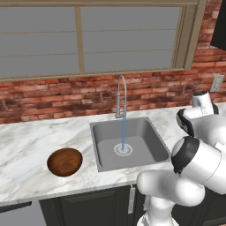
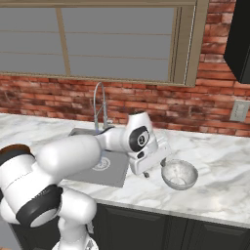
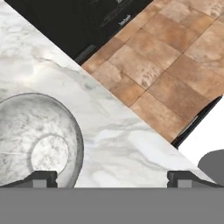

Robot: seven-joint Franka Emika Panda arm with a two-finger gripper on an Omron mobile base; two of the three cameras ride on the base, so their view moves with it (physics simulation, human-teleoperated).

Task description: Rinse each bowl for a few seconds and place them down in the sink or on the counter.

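Observation:
A dark reddish-brown bowl (image 1: 65, 162) sits upright on the white marble counter (image 1: 26, 145) left of the sink (image 1: 150, 137). The tall chrome faucet (image 1: 120, 95) runs a thin stream of water onto the drain. A pale grey-white speckled bowl (image 2: 179, 174) rests on the counter (image 2: 219, 161) right of the sink (image 2: 114, 175). My gripper (image 2: 154, 169) hangs open just above this bowl's left rim. In the hand view the pale bowl (image 3: 39, 140) lies at the left. The gripper (image 3: 113, 178) straddles its rim, one fingertip (image 3: 41, 178) over the inside, the other over bare counter (image 3: 127, 148).
A brick wall and window stand behind the counter, with a wall outlet (image 2: 239, 111) at the right. The counter's front edge runs close to the pale bowl, with dark cabinets and tiled floor (image 3: 166, 65) below. My arm crosses over part of the sink.

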